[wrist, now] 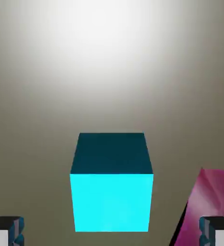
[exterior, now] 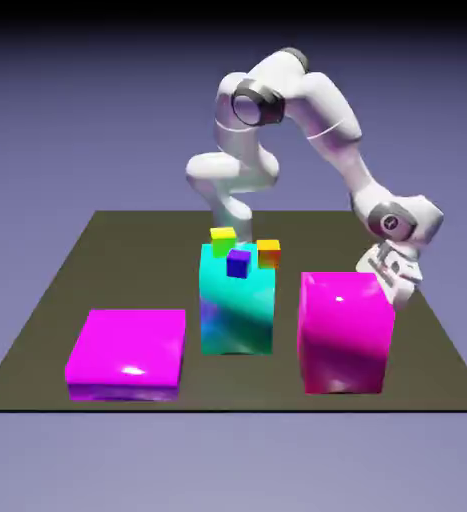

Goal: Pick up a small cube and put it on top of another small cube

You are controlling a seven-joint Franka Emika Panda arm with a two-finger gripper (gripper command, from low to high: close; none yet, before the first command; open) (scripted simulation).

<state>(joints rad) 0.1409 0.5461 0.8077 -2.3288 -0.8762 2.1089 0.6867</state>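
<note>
Over the tabletop, behind the tall glossy magenta block [exterior: 345, 335], the white two-finger gripper [wrist: 112, 235] is hanging with its fingers spread wide and nothing between them. Ahead of the fingertips, the small cyan cube with a darker teal side [wrist: 112, 202] is sitting on the dark olive-brown tabletop [wrist: 41, 144], centred between them in the hand view, the magenta block standing off to one side. The cube is looking light and rigid, probably smooth enough to twist if pinched on an edge, and hardly fragile. Its flat opposite sides, the ones facing the two fingers, are offering the best hold, at mid-height and square-on. Farther out, small yellow-green [exterior: 223, 241], blue-purple [exterior: 239, 264] and orange [exterior: 268, 253] cubes are showing near the top of the tall cyan-green block [exterior: 237, 315].
</note>
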